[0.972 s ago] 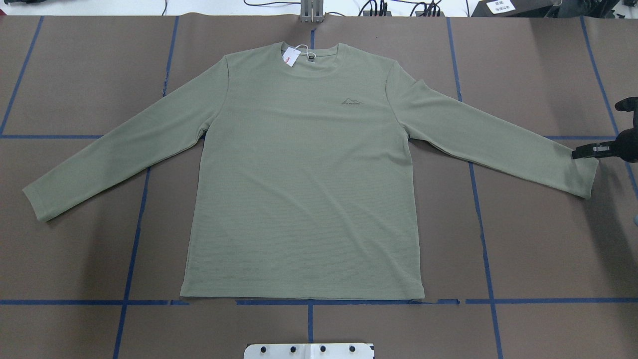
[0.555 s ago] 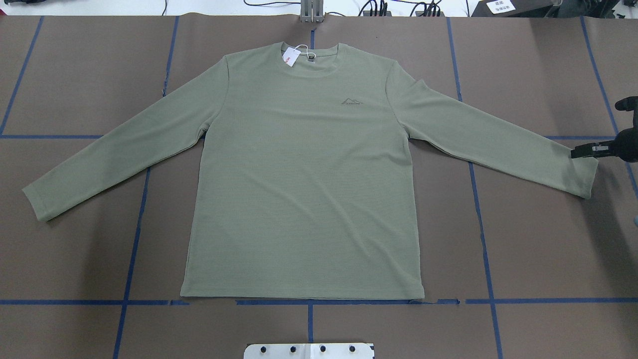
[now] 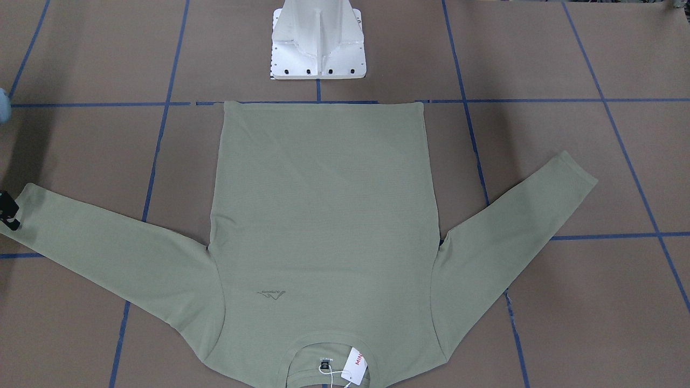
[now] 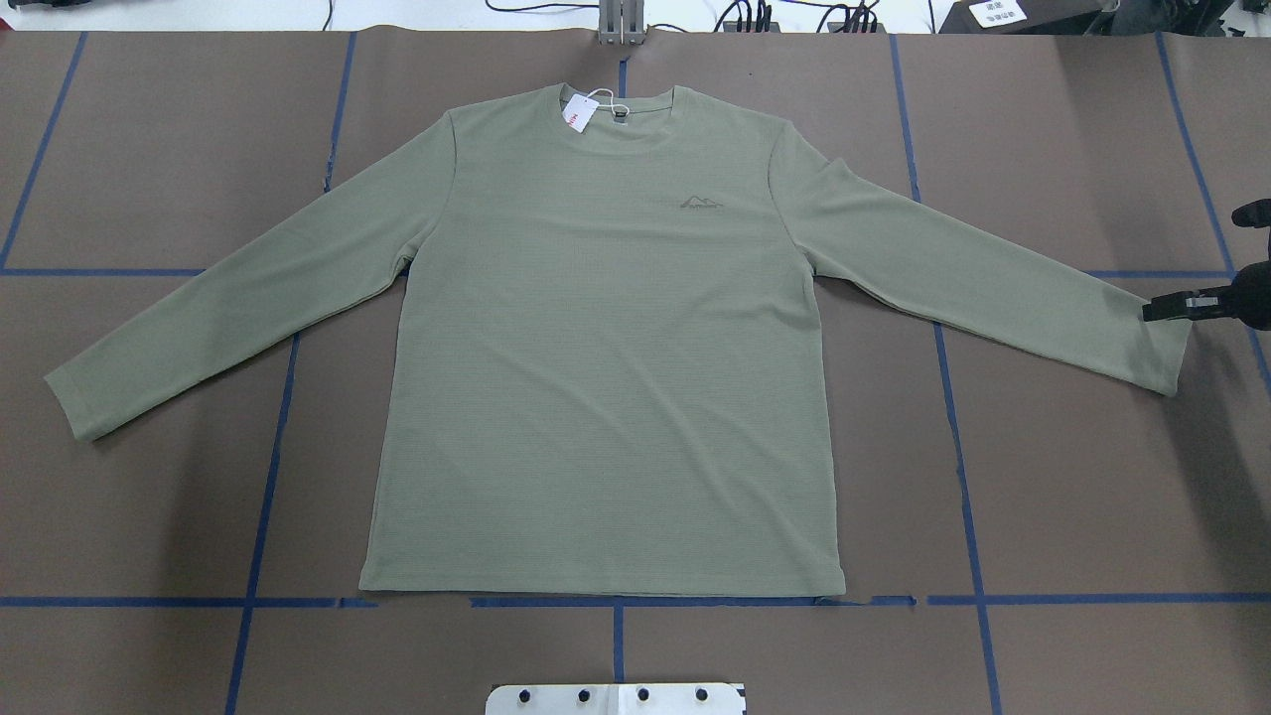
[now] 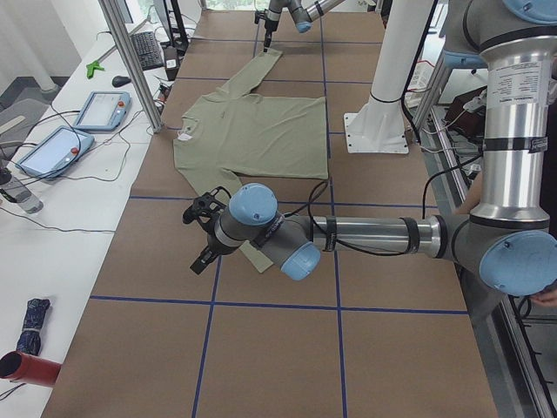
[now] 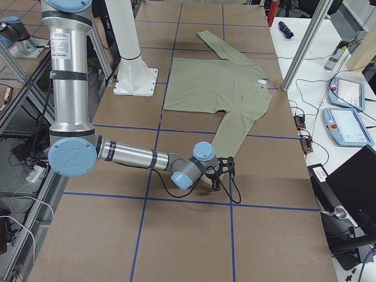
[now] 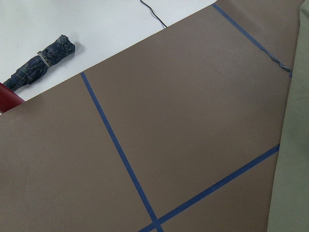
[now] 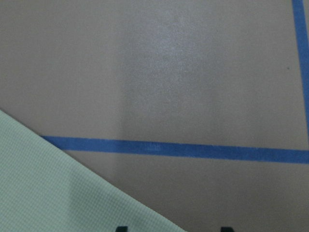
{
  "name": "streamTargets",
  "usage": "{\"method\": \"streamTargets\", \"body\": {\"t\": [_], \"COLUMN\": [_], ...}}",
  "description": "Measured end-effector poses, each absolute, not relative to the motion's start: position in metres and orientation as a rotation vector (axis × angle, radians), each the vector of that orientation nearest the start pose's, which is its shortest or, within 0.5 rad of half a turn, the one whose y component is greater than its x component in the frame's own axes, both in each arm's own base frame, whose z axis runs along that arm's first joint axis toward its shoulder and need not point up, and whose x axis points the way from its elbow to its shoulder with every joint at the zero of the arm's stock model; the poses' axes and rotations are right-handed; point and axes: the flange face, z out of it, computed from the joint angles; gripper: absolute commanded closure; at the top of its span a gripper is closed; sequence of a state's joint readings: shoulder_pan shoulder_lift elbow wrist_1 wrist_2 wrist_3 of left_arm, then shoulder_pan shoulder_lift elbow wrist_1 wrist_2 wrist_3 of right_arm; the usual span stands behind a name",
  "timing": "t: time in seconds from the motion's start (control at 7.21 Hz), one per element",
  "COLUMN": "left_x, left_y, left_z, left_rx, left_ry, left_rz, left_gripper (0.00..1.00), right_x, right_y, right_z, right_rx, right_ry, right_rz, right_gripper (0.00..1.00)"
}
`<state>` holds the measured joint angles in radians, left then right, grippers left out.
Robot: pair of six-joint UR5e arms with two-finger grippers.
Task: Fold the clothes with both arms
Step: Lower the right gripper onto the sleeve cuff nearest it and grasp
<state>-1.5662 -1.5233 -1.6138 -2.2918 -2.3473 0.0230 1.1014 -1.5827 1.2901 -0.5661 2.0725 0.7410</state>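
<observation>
Shirt (image 4: pixel 606 377) lies flat on the bench (image 4: pixel 1072 477), front up. Collar points away from the robot, hem toward the white pedestal (image 3: pixel 318 43), both sleeves splayed out and down. Hang tag (image 4: pixel 578 112) sits at the neck. No fold made yet.

Right hand (image 4: pixel 1187 304) is at the outer end of the right cuff (image 4: pixel 1162 348), low over it. Its wrist camera shows two fingertips (image 8: pixel 121 229) set apart, one over the knit, the other over bare brown paper. Nothing gripped. Can't tell whether it touches the cloth.

Left hand (image 5: pixel 202 237) shows only from the side camera, out past the left cuff (image 4: pixel 74 397) and above the paper. Fingers apart or together: can't tell. Its wrist camera catches only a strip of sleeve at the frame's edge.

Reading: the step in hand is taking the right cuff alone for the sleeve fold.

To do it well, I judge:
- right hand should come further in over the cuff before closing, so it takes both layers and not just the corner
- left hand must wait clear of its own cuff
- lift just enough to clear; limp knit will sag and drag
- carry the sleeve inward gently, so the body is not pulled askew
- lay the sleeve flat across the chest, clear of the tag
</observation>
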Motion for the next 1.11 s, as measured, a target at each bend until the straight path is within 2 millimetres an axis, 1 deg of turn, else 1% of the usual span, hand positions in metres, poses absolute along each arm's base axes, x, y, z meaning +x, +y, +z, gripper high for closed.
{"method": "streamTargets", "body": {"t": [0.14,0.28,0.42,0.56,0.69,0.83,0.97,1.11], "left_x": [-0.061,-0.061,-0.061,-0.061,-0.061,-0.061,-0.061,-0.061], "left_y": [-0.494,-0.494,-0.494,-0.494,-0.494,-0.494,-0.494,-0.494], "left_z": [0.577,0.577,0.577,0.577,0.577,0.577,0.577,0.577], "left_rx": [0.687,0.687,0.687,0.687,0.687,0.687,0.686,0.686], "left_ry": [0.737,0.737,0.737,0.738,0.738,0.738,0.737,0.737], "left_rz": [0.303,0.303,0.303,0.304,0.304,0.304,0.303,0.303], "left_gripper": [0.0,0.0,0.0,0.0,0.0,0.0,0.0,0.0], "right_x": [-0.151,-0.151,-0.151,-0.152,-0.152,-0.153,-0.154,-0.153], "right_y": [-0.487,-0.487,-0.487,-0.488,-0.491,-0.494,-0.498,-0.501], "right_z": [0.702,0.702,0.699,0.69,0.676,0.657,0.627,0.585], "right_rx": [0.299,0.3,0.305,0.318,0.331,0.335,0.324,0.303], "right_ry": [-0.79,-0.789,-0.792,-0.801,-0.814,-0.821,-0.816,-0.797], "right_rz": [0.077,0.078,0.077,0.072,0.067,0.066,0.075,0.093], "right_gripper": [0.87,1.0,1.0,1.0,1.0,1.0,1.0,1.0]}}
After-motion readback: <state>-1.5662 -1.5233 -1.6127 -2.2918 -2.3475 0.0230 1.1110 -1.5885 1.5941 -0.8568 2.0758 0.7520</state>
